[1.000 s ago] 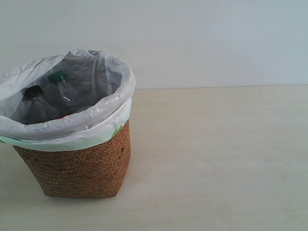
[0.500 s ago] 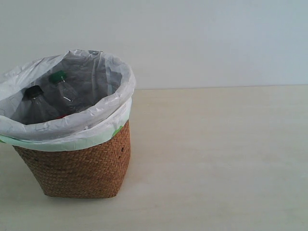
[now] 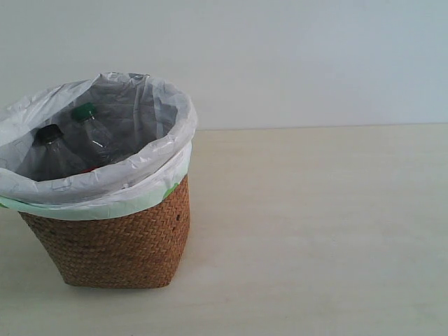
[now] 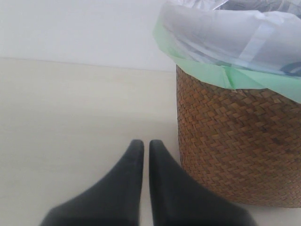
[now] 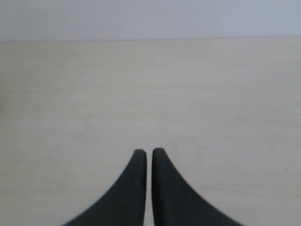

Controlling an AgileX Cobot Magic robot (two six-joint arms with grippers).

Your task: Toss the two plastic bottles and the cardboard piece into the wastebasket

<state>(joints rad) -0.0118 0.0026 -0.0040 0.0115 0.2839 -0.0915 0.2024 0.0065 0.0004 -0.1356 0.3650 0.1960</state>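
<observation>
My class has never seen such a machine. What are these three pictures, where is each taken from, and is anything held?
This is a robot with two arms, each with a camera on its wrist. One picture comes from a separate camera off the arms: a wicker wastebasket, lined with a plastic bag, stands on a pale table. Inside lean a black-capped bottle and a green-capped bottle; no cardboard piece is visible. The other two are the wrist pictures: the left arm's fingers, dark and pointed, are closed beside the wastebasket, and the right arm's fingers are closed above the table. Neither holds anything.
</observation>
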